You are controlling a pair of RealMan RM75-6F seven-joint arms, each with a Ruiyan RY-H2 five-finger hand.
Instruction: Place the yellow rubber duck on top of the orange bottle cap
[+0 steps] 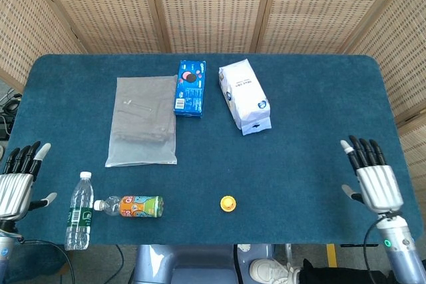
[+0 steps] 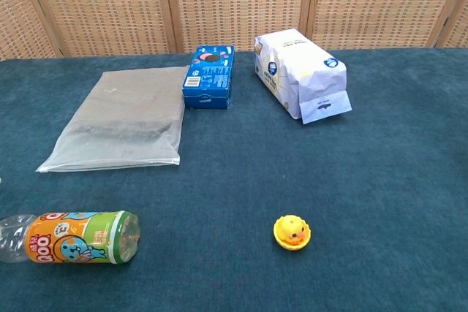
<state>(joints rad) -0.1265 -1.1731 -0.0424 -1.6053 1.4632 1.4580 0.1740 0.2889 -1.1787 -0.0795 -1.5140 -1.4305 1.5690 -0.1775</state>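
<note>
Placement is judged done: the yellow rubber duck (image 2: 292,229) is seen seated upright on the orange bottle cap (image 2: 292,242), near the counter's (image 1: 319,98) front edge. Both the right hand (image 1: 374,179) and left hand (image 1: 16,179) are held empty, fingers spread, well apart from it. Nothing should be nudged; the stack is best left untouched.

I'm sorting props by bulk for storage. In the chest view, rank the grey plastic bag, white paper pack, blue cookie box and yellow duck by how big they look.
1. Grey plastic bag, largest.
2. White paper pack.
3. Blue cookie box.
4. Yellow duck, sitting on its orange cap, smallest, though it lies nearest the camera.
</note>
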